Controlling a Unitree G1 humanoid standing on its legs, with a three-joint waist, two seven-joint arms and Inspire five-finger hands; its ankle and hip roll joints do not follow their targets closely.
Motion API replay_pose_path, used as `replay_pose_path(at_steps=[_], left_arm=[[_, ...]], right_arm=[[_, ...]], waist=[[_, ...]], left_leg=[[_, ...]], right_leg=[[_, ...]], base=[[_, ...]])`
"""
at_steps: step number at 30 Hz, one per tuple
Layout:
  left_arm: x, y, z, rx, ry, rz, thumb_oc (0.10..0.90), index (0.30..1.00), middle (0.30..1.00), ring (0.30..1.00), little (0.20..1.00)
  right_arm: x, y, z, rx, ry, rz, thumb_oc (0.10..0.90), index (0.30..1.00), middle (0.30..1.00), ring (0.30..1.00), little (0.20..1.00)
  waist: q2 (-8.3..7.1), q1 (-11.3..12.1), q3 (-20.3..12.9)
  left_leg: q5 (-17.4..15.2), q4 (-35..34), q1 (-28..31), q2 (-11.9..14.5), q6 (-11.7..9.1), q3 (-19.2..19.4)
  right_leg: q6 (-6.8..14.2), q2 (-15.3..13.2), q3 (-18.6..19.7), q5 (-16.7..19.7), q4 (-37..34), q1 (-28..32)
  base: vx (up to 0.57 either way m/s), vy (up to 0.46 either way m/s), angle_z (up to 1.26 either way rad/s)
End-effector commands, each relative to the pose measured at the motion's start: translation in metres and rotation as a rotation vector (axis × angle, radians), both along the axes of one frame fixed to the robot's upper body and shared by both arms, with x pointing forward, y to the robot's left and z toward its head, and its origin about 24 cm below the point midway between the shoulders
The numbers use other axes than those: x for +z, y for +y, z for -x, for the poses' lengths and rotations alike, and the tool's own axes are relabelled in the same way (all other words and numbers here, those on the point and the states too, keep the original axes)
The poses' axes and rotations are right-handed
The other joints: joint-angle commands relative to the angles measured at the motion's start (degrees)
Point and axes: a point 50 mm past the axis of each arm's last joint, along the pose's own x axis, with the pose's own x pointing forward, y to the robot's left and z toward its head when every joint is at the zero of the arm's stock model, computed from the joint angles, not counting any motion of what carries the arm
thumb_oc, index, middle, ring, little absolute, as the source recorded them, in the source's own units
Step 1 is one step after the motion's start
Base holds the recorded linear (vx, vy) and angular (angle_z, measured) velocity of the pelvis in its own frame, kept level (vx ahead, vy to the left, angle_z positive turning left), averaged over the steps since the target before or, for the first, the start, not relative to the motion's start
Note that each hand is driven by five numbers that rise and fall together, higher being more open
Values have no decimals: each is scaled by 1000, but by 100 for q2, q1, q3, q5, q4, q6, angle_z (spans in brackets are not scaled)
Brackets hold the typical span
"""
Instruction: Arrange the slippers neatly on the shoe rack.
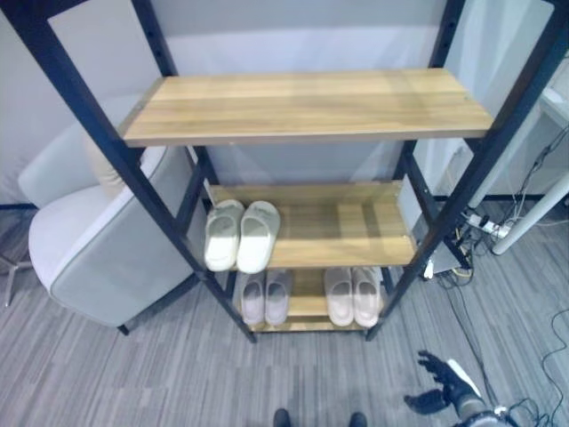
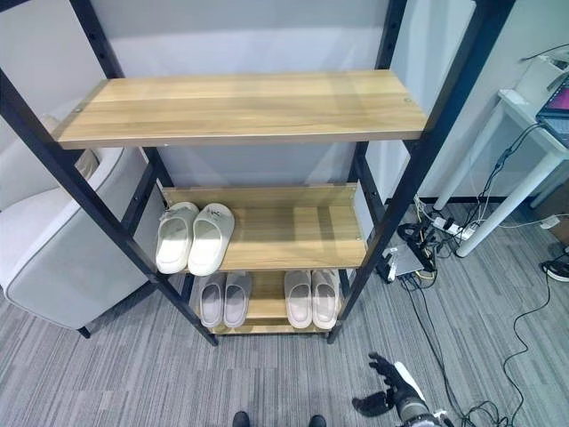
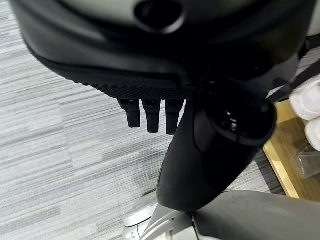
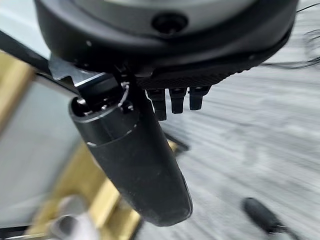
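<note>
Even, soft indoor light falls from above onto the shoe rack (image 1: pixel 307 107), whose top shelf is brightest and throws shade over the shelves beneath. No harsh glare shows. The rack's posts splay outward toward the edges, a wide-lens bend. In the right wrist view the floor beside the right hand (image 4: pixel 135 165) smears with motion blur.

Slippers: six, in three pairs (image 1: pixel 242 235) (image 1: pixel 265 297) (image 1: pixel 352 295)
Shelves: four (image 1: pixel 302 105)
Armchair: one (image 1: pixel 89 249)
</note>
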Motion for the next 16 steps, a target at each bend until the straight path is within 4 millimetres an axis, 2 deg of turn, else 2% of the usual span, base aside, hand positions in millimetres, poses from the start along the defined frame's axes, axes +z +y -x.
replay_pose_path(at_steps=[1, 8, 16], left_arm=[[0, -28, -31, -79, -76, 74, 800, 900, 900, 900, 900], [2, -22, -38, -134, -87, 32, 800, 900, 900, 900, 900], [4, -15, -45, -155, -102, -5, 800, 900, 900, 900, 900]], right_arm=[[15, 0, -42, 33, -144, 94, 800, 900, 900, 900, 900], [-21, 7, -16, -65, 63, 87, 800, 900, 900, 900, 900], [-37, 15, 1, -101, 181, 90, 800, 900, 900, 900, 900]], waist=[[44, 83, -82], [21, 158, -132], [-34, 228, -159]], left_leg=[[-314, -21, 84, 256, -336, 159], [-303, -21, 100, 273, -350, 63], [-321, -21, 153, 282, -360, -31]], right_leg=[[377, -202, -121, -272, 179, -72], [338, -143, -140, -323, 137, 24], [300, -91, -188, -378, 128, 112]], base=[[-3, -48, 0], [-2, -48, 1], [9, -36, 5]])
